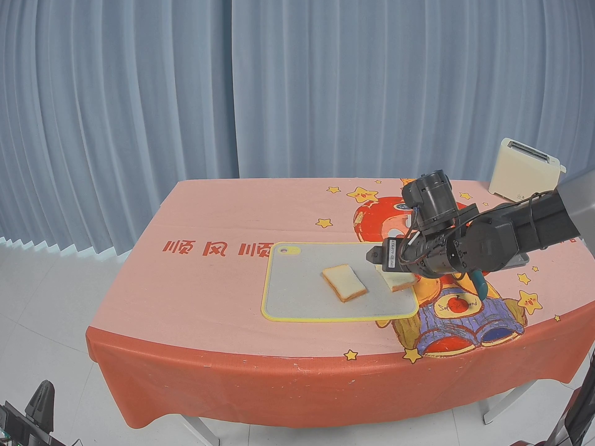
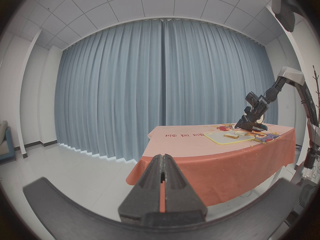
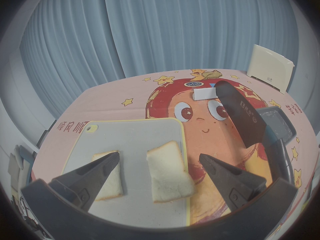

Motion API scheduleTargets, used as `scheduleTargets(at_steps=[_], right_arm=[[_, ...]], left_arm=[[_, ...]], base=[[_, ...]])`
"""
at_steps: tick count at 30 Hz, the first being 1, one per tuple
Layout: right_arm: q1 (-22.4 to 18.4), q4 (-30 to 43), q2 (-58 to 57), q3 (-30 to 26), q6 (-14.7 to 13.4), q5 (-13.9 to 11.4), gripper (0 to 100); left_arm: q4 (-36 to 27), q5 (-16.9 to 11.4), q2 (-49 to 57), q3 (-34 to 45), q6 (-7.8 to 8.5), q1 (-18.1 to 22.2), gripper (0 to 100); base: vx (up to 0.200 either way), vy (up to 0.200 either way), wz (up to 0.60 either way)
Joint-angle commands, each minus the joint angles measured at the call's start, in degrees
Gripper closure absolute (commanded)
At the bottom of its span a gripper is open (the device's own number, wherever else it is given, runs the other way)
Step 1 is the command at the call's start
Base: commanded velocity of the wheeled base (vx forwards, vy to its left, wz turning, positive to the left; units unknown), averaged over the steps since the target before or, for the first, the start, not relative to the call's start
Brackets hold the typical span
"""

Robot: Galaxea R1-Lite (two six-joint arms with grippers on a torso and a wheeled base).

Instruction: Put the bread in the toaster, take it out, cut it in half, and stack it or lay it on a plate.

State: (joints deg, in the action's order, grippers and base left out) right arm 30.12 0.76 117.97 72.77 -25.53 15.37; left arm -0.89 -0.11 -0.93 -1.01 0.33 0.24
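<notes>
Two halves of bread lie on the grey cutting board (image 1: 297,292) with the yellow rim. One bread half (image 1: 344,282) sits mid-board. The other bread half (image 3: 168,174) lies at the board's right edge, partly over the rim. My right gripper (image 3: 160,160) hovers open just above that right half, one finger on each side, holding nothing. The cream toaster (image 1: 524,170) stands at the back right of the table. My left gripper (image 2: 162,174) is shut and empty, low and well away from the table's left front.
A black-bladed knife (image 3: 241,112) with a teal handle (image 1: 480,286) lies right of the board, beside a dark grey tray (image 3: 278,122). A small white block (image 3: 204,93) sits behind them. The pink cloth left of the board is bare.
</notes>
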Motion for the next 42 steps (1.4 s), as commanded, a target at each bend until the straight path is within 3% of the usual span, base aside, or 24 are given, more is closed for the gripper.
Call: scheduleTargets(at_steps=[1, 12, 22, 30, 34, 42], right_arm=[[0.2, -0.3, 1.2, -0.9, 0.0, 0.1, 0], [2.7, -1.2, 2.5, -0.3, -0.5, 0.0, 0], [4.6, -7.0, 3.7, -0.2, -0.7, -0.4, 0], [1.7, -8.7, 0.5, 0.1, -0.8, -0.7, 0], [1.3, -12.0, -4.6, -2.8, -0.7, -0.7, 0], [-0.3, -16.0, -8.8, -14.6, 0.2, -0.8, 0]], left_arm=[[-0.1, 0.0, 0.0, 0.7, 0.02, 0.0, 100], [-0.1, 0.0, 0.0, 0.7, 0.02, 0.0, 100], [-0.1, -0.1, 0.0, 0.7, 0.02, 0.0, 100], [-0.1, 0.0, 0.0, 0.7, 0.02, 0.0, 100], [0.0, 0.0, 0.0, 0.7, 0.02, 0.0, 100], [0.0, 0.0, 0.0, 0.7, 0.02, 0.0, 100]], base=[[0.0, 0.0, 0.0], [0.0, 0.0, 0.0], [0.0, 0.0, 0.0], [0.0, 0.0, 0.0], [0.0, 0.0, 0.0], [0.0, 0.0, 0.0]])
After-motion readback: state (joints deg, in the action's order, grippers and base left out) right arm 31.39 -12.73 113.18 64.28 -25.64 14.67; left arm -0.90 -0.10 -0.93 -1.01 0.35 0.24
